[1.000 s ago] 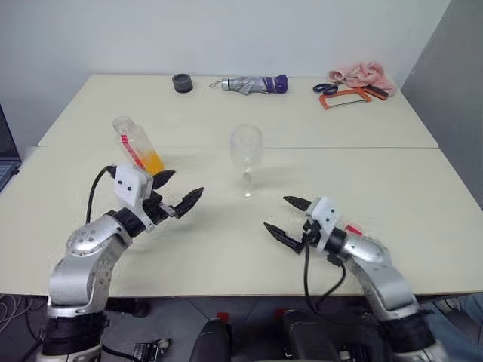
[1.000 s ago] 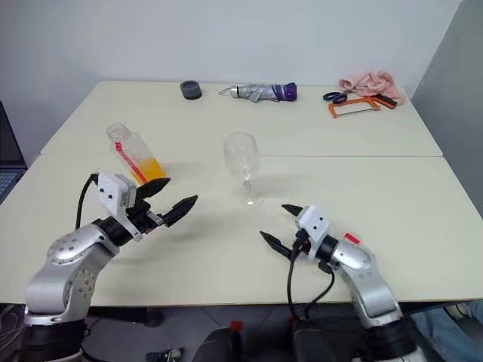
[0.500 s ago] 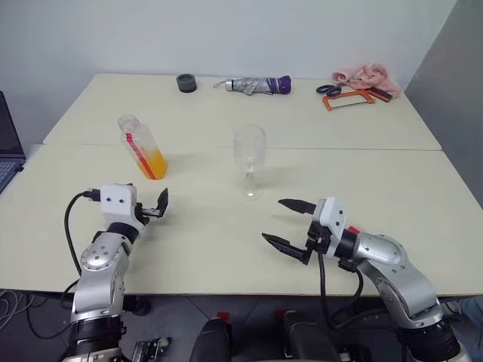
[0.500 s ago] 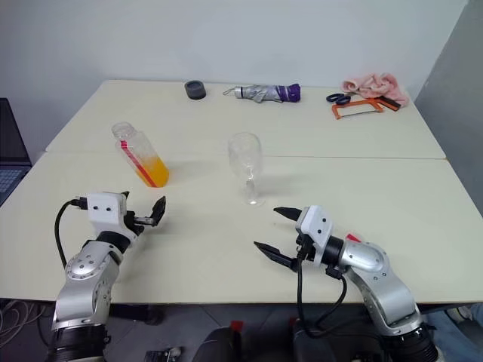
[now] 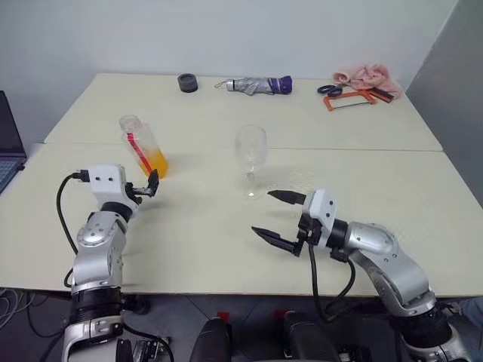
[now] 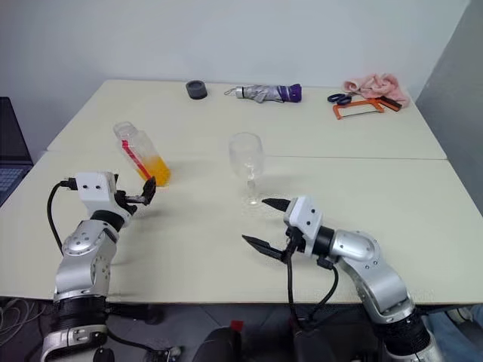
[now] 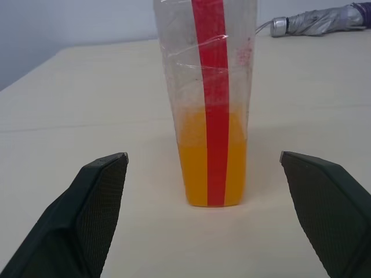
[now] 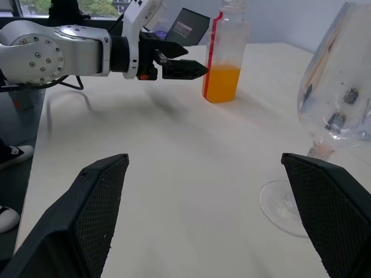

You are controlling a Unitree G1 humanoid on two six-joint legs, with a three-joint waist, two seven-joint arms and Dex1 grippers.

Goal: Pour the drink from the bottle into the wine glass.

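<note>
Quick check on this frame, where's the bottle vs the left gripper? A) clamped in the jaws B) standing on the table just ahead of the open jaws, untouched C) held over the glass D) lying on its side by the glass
B. The bottle stands on the table ahead of the left gripper, framed between its spread fingers, neither touching it.

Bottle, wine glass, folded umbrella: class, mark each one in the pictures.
bottle (image 7: 208, 174): left wrist view, on the red label strip over the orange drink.
wine glass (image 5: 250, 145): left eye view, on the bowl.
folded umbrella (image 6: 266, 93): right eye view, on its grey canopy.
</note>
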